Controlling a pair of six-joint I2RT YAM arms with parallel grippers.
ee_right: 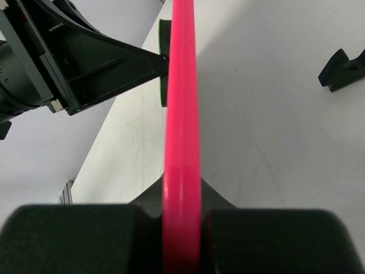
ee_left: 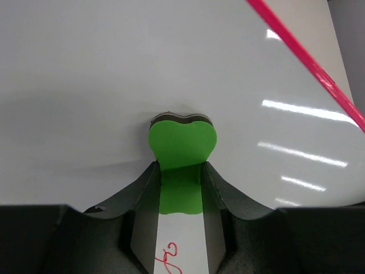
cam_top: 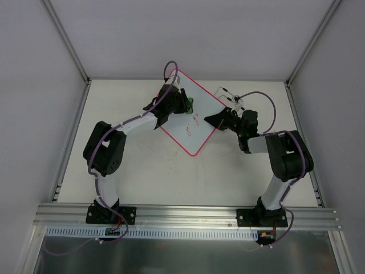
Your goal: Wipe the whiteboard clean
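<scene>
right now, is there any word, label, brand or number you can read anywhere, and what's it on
Nothing can be quoted as readable text.
Red handwriting on the whiteboard: two small scribbles, too small to read in the top view. In the left wrist view only one loopy squiggle of it shows, not legible as a letter or number.
Green eraser: no print visible.
No brand, label or number can be read elsewhere.

Black-and-white arms (cam_top: 108, 151), purple cables (cam_top: 275, 114)
</scene>
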